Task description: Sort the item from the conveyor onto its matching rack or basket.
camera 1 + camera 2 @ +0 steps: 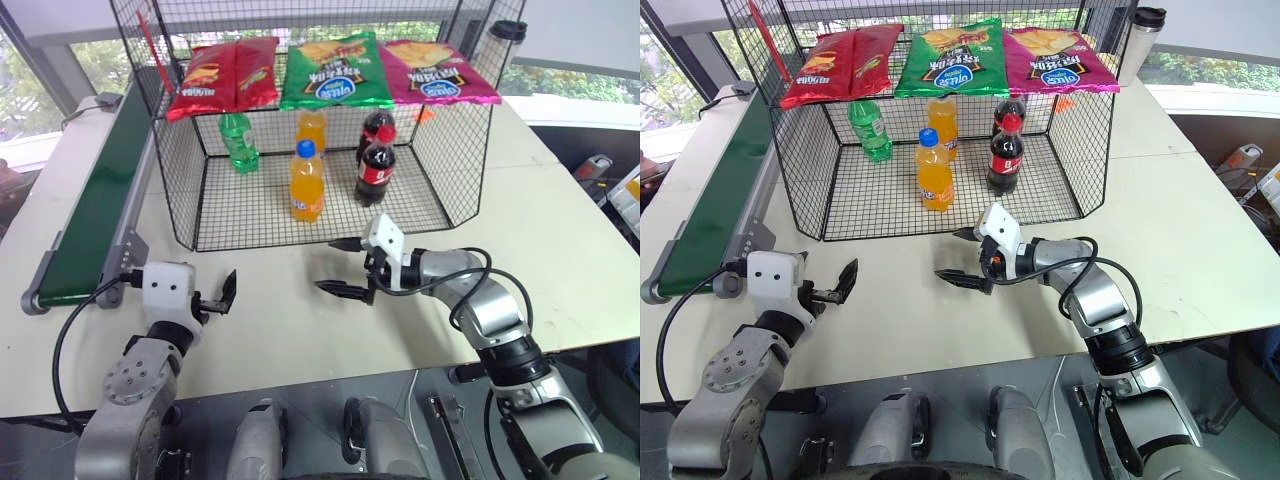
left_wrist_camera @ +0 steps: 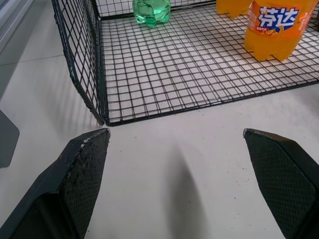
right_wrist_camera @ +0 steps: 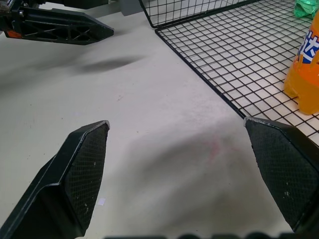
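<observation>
**A:** Where is the green soda bottle?

**B:** The green bottle stands upright on the grid floor of the black wire cage, in the back corner on the robot's left. It has a yellow cap. It sits below a red snack bag that rests on the cage top.

**A:** What else is inside the cage?

**B:** Two orange soda bottles and two dark cola bottles with red caps, all upright. One orange bottle stands in front of the other, near the middle. The front cola bottle is just to its right. A green snack bag and a pink one also lie on top.

**A:** And the conveyor?

**B:** The dark-green conveyor runs along the left of the cage, on the pale counter. No item shows on its belt.

**A:** What are the robot's tools doing?

**B:** Both hover above the bare counter in front of the cage. The left tool has its two black fingers spread wide apart, holding nothing. The right tool points toward the left one, fingers also wide apart and empty. The two are near each other but not touching.
</observation>
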Controlling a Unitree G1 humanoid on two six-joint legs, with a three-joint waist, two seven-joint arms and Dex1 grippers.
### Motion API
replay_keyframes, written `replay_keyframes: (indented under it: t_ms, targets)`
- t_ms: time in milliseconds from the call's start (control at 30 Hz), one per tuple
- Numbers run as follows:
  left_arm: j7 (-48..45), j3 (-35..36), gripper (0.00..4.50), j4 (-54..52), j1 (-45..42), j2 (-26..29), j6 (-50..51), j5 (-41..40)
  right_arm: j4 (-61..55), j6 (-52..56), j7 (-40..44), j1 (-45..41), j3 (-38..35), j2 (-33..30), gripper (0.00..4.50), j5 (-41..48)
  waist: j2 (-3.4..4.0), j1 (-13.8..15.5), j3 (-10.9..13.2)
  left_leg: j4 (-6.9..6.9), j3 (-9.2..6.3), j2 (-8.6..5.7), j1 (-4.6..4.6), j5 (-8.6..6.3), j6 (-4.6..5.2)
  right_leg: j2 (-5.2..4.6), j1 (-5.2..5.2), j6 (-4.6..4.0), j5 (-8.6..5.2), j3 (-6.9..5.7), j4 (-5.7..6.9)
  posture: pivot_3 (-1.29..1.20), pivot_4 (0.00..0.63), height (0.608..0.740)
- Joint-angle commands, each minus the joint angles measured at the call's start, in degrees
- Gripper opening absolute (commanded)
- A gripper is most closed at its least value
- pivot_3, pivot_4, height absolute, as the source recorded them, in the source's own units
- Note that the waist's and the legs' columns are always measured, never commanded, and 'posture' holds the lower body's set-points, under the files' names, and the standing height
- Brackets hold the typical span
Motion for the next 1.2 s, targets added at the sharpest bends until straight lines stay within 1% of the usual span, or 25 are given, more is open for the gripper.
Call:
replay_keyframes:
  t_ms: [33,733,1200]
  targets:
    - [-0.5,0.8,4.45,-2.9,-0.6,0.1,-1.4,-0.7,-1.8,-0.5,0.3,-1.1,-1.4,-0.2,4.5,1.0,0.0,0.0,0.0,0.0,0.0,0.0,0.0,0.0,0.0,0.0,0.0,0.0,0.0,0.0,0.0,0.0,0.15,0.74]
    - [0.0,-1.3,4.45,-1.9,-0.5,0.8,-3.0,2.3,-1.1,-0.9,1.1,-1.5,-1.2,-0.2,4.5,0.8,0.0,0.0,0.0,0.0,0.0,0.0,0.0,0.0,0.0,0.0,0.0,0.01,0.01,0.0,0.0,0.0,0.15,0.74]
    - [-0.2,-0.8,4.45,-1.7,-0.2,0.8,-3.5,1.9,-1.0,-2.0,0.8,-1.3,-0.9,0.1,4.5,-0.1,0.0,0.0,0.0,0.0,0.0,0.0,0.0,0.0,0.0,0.0,0.0,0.01,0.01,0.0,0.0,0.0,0.15,0.74]
